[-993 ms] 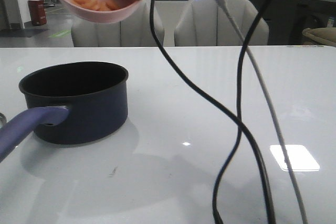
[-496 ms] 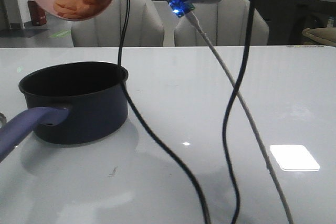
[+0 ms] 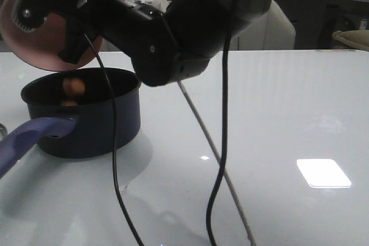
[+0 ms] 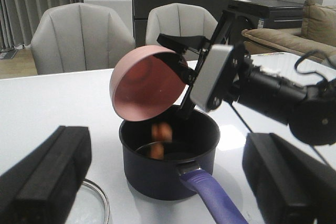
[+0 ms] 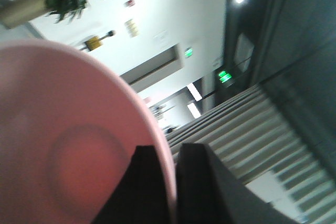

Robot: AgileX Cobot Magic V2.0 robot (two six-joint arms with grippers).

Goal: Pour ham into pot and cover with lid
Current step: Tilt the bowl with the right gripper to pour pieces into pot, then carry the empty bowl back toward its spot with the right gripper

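My right gripper is shut on the rim of the pink bowl and holds it tipped steeply over the pot, mouth facing down. Ham chunks are falling from the bowl into the pot. The left wrist view shows the tilted bowl, blurred falling ham and the navy pot with its purple handle. The right wrist view shows my right gripper clamped across the bowl, whose outside is in view. My left gripper is open and empty, short of the pot. The lid's glass edge lies beside the pot.
The white table stretches to the right of the pot. Black and grey cables hang from the right arm down to the table in front. Grey chairs stand behind the table.
The right arm has swung down and left and tipped the bowl further. The ham that lay in the bowl is now dropping into the pot.
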